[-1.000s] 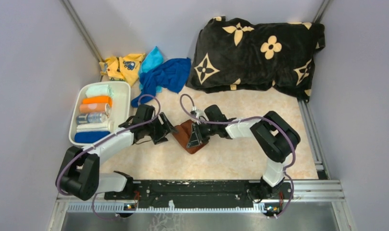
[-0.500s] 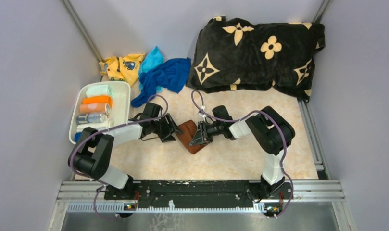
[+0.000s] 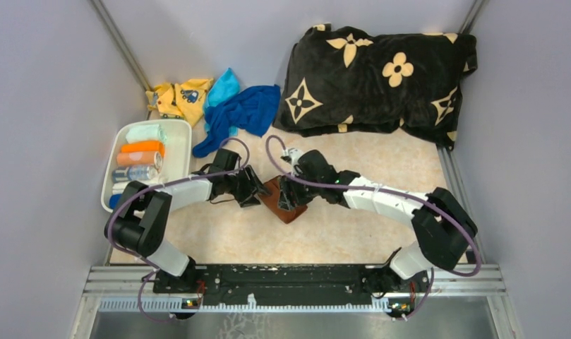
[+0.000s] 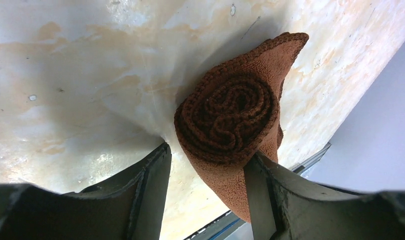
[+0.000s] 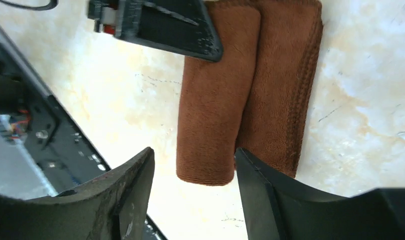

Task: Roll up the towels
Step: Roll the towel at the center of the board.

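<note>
At mid-table, just ahead of both arms, the brown towel (image 4: pixel 225 107) lies rolled in a loose spiral, a flap beside it. The left gripper (image 4: pixel 209 154) straddles one end, jaws apart; the right gripper (image 5: pixel 193 151) hangs over the other, jaws apart too. Soft, light and springy, the towel will probably unroll, so pinch across the roll's middle, flap included. Farther back, the dark blue towel (image 3: pixel 245 111) and cyan towel (image 3: pixel 223 87) lie crumpled.
</note>
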You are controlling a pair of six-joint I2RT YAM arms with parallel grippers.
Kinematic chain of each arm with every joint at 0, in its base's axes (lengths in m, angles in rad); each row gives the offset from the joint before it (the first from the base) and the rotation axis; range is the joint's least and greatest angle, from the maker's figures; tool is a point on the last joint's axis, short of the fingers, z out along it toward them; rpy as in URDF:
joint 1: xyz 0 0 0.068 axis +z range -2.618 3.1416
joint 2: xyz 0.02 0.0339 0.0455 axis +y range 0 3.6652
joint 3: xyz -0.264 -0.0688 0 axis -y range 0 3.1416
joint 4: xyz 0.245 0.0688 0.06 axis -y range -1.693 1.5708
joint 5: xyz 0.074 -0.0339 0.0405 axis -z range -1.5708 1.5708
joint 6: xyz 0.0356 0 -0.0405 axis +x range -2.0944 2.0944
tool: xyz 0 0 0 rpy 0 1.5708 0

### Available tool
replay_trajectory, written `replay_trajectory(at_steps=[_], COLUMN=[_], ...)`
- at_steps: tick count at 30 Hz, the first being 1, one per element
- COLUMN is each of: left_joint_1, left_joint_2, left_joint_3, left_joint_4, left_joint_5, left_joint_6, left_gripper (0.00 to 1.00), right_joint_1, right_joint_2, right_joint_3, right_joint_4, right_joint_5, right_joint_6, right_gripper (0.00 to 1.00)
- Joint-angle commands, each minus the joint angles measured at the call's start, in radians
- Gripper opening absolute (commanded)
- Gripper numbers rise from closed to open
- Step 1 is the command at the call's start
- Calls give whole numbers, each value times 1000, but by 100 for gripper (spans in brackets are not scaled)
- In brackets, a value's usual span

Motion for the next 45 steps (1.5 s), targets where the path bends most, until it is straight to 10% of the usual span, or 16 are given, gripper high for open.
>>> replay_trajectory(at_steps=[1,9,24,31,45], left_joint_1=[-10,-18,-24,2,31], left_joint_2=[42,50,57,-44,-293], left_joint_3=[8,13,18,-7,-228], left_joint_4=[-57,-71,-33,29,256], left_joint_5=[-78,-90,-80,-29,105], left_joint_6=[20,29,34,28,-100], left_gripper=[60,61,68,76,84], right_joint_1=[154,357,380,269,-70], right_joint_2=[-54,105,299,223,234], right_joint_3=[104,209,113,74,-119], right_joint_4=[-141,-193,-204,-159,324], right_joint_5=[392,666,657,333,-392], right_joint_6=[-164,-255,-246,-197,178], right_gripper=[61,62,42,13,11])
